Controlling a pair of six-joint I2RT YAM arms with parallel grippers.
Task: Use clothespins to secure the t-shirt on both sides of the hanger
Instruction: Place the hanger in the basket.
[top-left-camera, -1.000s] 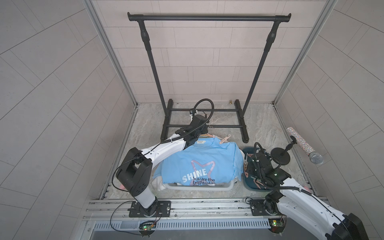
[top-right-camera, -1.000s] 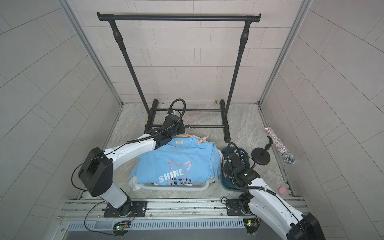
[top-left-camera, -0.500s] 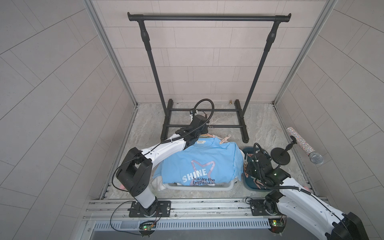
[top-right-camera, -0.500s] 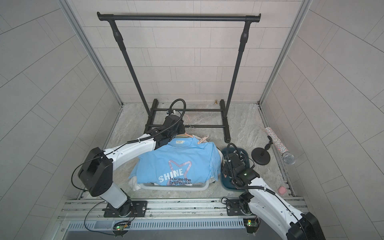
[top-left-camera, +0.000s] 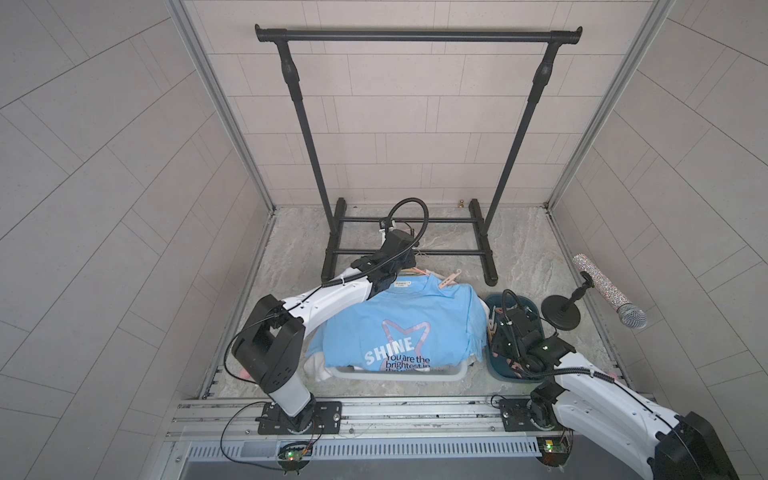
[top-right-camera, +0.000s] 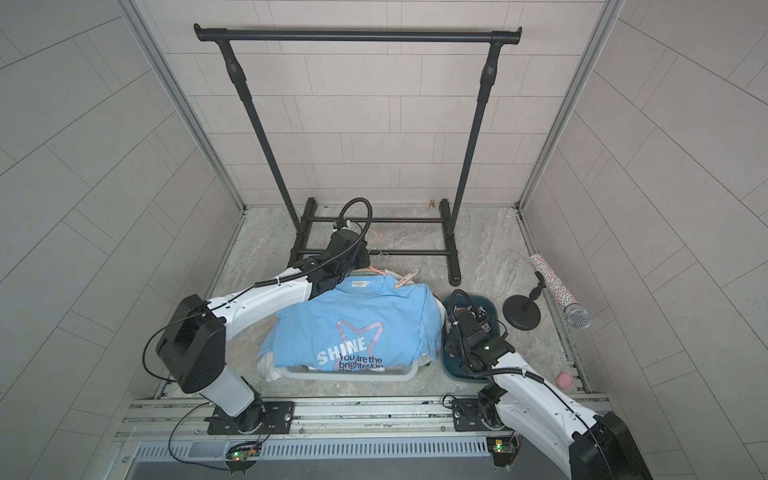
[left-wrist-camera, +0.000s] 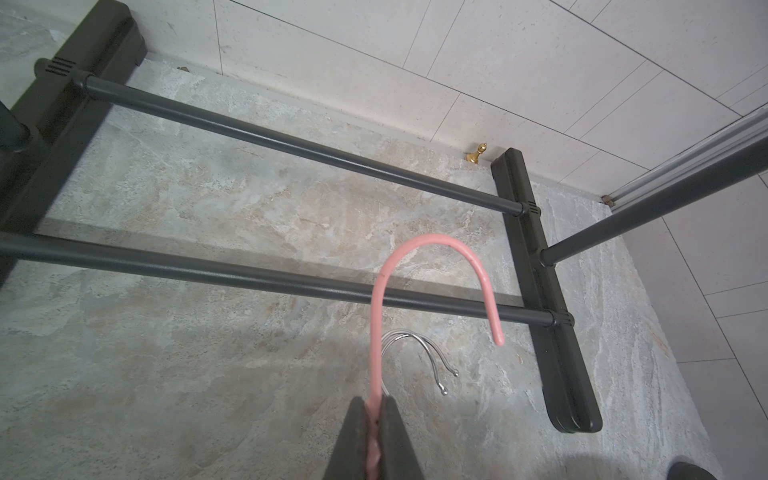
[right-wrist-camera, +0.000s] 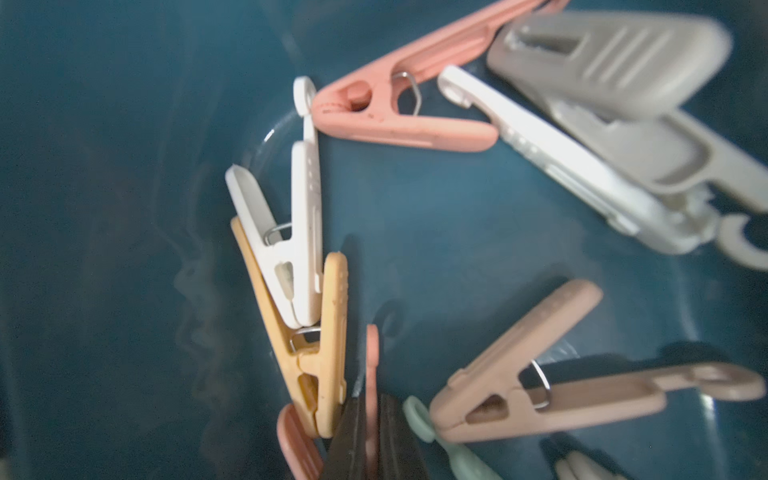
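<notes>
Across the last second the left arm has stayed parked where it was, while the right arm has shifted a little over the bin. The right claw's jaws have drawn in a shade and now stand clenched on the thin leg of a pink clothespin (right-wrist-camera: 372, 365). I judge the pick as made, and the peg only needs lifting out and carrying to the shirt. The left claw (left-wrist-camera: 374, 415) is clenched on the stem of the pink hanger (left-wrist-camera: 376, 332), whose hook curves away ahead of it over the tabletop (left-wrist-camera: 208, 374), with bare metal hooks (left-wrist-camera: 415, 345) lying just beyond. The blue t-shirt (top-left-camera: 399, 328) lies behind that claw. One peach clothespin (top-left-camera: 449, 279) is already clipped on the shoulder toward the right arm, while the other shoulder is hidden under the left forearm, so that side probably still wants its peg. The dark teal bin (top-left-camera: 498, 371) encloses the right claw. Just beside the claw inside it are a yellow clothespin (right-wrist-camera: 334, 332), a white clothespin (right-wrist-camera: 305, 208) and a green clothespin (right-wrist-camera: 417, 415). Further ahead lie a tan clothespin (right-wrist-camera: 582, 399), a salmon clothespin (right-wrist-camera: 395, 129) and larger grey-white pegs (right-wrist-camera: 602, 54). The pale basket (top-left-camera: 399, 375) carries the draped shirt over other white cloth (top-left-camera: 316, 365).
</notes>
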